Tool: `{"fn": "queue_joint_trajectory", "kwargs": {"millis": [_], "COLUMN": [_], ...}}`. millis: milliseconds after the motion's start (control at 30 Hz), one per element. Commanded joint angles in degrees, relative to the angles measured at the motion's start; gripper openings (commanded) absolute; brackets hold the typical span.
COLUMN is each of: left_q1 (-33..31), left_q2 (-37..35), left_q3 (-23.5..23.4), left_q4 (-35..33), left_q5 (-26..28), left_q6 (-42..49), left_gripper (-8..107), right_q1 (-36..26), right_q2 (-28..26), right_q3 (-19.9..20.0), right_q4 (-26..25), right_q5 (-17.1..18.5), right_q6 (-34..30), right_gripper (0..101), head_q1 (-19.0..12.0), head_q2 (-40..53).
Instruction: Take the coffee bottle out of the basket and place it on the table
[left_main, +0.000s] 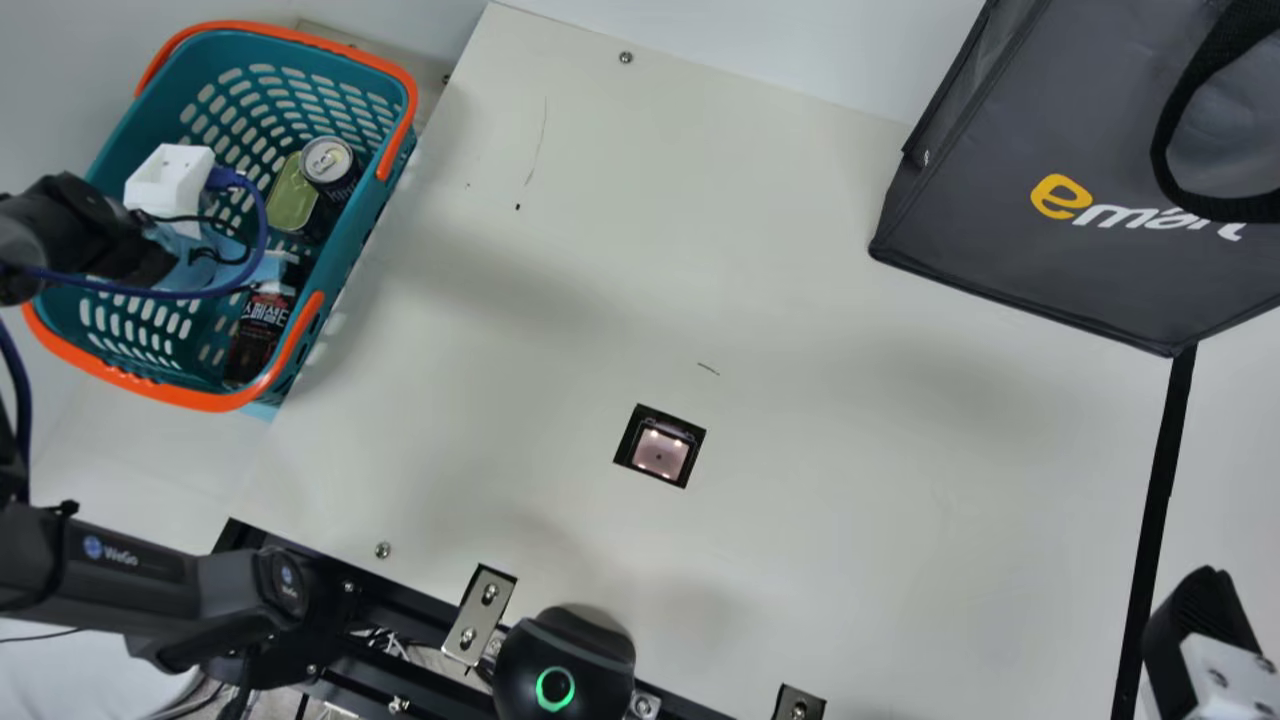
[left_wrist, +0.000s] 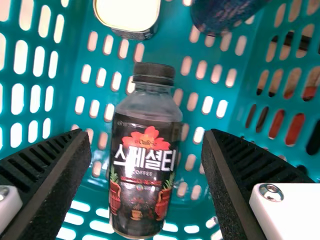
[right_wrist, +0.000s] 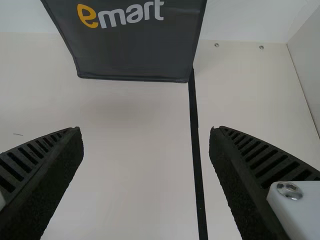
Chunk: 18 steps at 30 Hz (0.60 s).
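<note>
The right gripper (left_main: 1192, 622), at the near right, was spread wide. Farther away, the left gripper (left_main: 200, 255) was also spread, over the bottle (left_main: 258, 335) which lay in the basket (left_main: 220, 400). Beyond the bottle there were a tin (left_main: 292, 197) and a can (left_main: 330, 165).

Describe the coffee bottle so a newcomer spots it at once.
Find the teal basket with orange handles at the main view's upper left. The bottle is in its lower end in that view, below the drink can and flat tin. Unlike those two, it has a narrowing neck, black cap and dark label with a red flower.
</note>
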Motion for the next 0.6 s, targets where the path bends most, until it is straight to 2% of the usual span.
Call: {"fn": "queue_joint_trajectory", "kwargs": {"millis": [0,567], "left_q1": [0.23,1.06], "left_q2": [0.59,6.28], "left_q3": [-0.12,-0.54], "left_q4": [-0.20,-2.87], "left_q5": [-0.38,-4.62], "left_q6": [0.39,4.18], "left_gripper": [90,90], "right_q1": [0.00,0.00], "right_q2": [0.00,0.00], "right_q3": [0.00,0.00], "right_q4": [0.00,0.00], "right_q5": [0.00,0.00], "right_q6": [0.00,0.00], "right_gripper": [91,91], "head_q1": [-1.48,-1.48], "head_q2": [0.14,0.14]}}
